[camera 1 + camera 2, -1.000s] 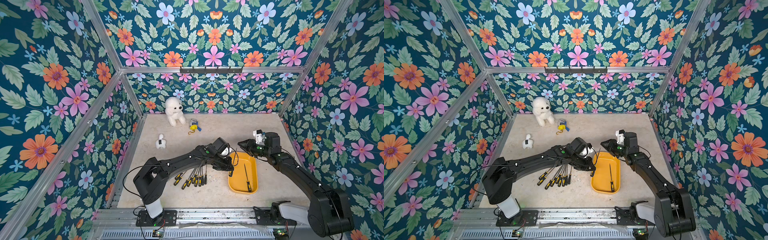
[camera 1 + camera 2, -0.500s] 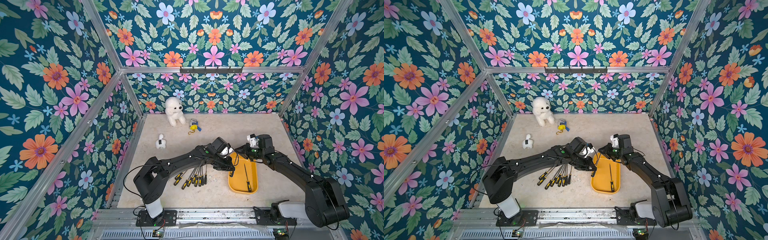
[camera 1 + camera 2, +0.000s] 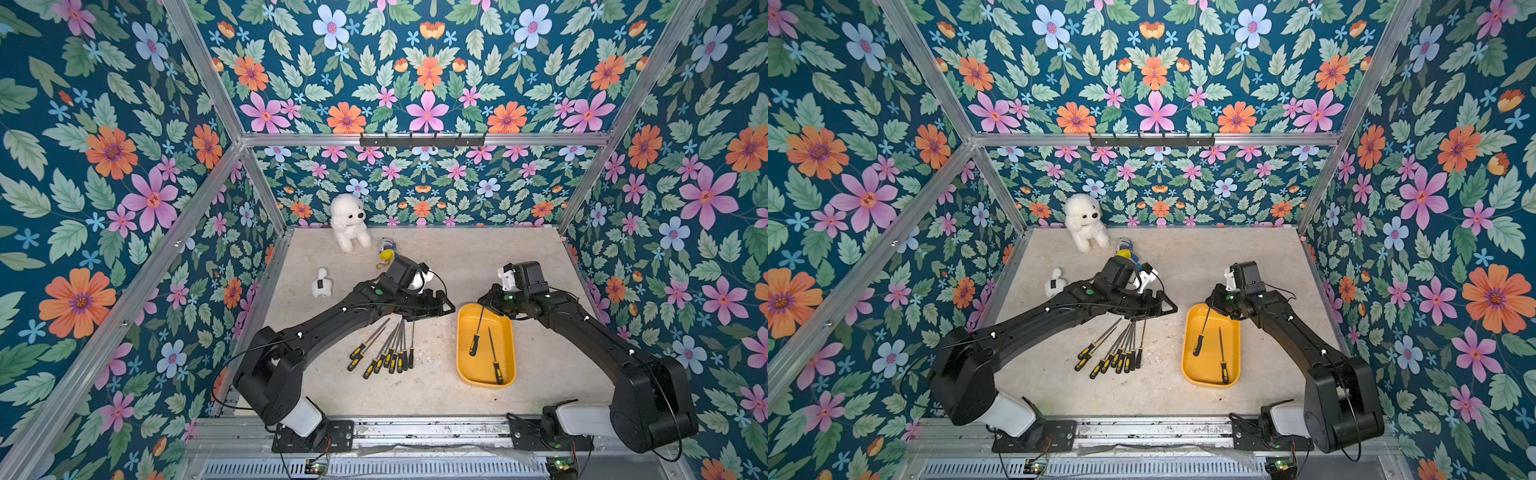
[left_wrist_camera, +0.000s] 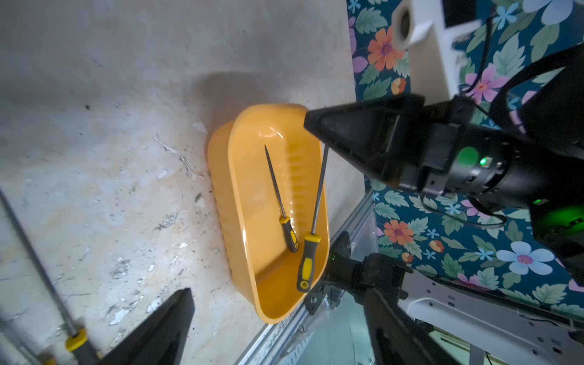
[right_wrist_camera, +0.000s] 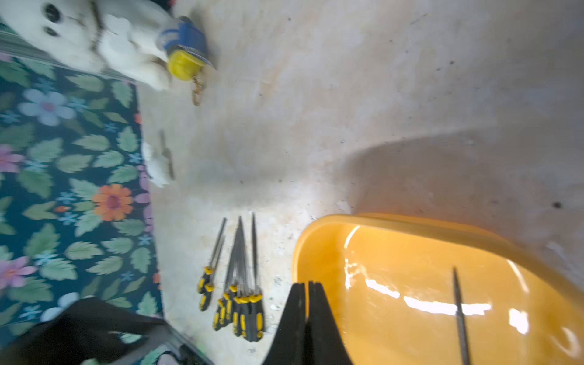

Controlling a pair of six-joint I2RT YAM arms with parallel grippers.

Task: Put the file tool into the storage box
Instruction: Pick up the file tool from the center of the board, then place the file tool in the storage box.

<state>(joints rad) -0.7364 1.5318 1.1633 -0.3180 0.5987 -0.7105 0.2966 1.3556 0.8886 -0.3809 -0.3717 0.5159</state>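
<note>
The storage box [image 3: 505, 332] [image 3: 1231, 332] is a yellow tray right of centre. My right gripper [image 3: 482, 301] [image 3: 1209, 305] [image 5: 307, 286] hovers over its far end, shut on the metal tip of a file tool [image 3: 476, 332] [image 3: 1200, 336] [image 4: 317, 196]. This file slants down with its black-yellow handle inside the box. A second file [image 3: 493, 351] [image 4: 275, 183] [image 5: 459, 316] lies flat in the box. My left gripper [image 3: 445, 303] [image 3: 1166, 302] is open and empty, just left of the box. Several more files [image 3: 386, 349] [image 5: 240, 284] lie fanned on the table beneath the left arm.
A white plush toy [image 3: 349, 222] sits against the back wall, with a small yellow-blue item [image 3: 387, 249] beside it. A small white figure [image 3: 321, 284] stands left of the left arm. Floral walls close three sides, and a metal rail [image 3: 415, 428] runs along the front.
The right gripper moved in to the left one and shut on the file's tip. The left gripper then opened and let go, so the file now hangs from the right gripper.
</note>
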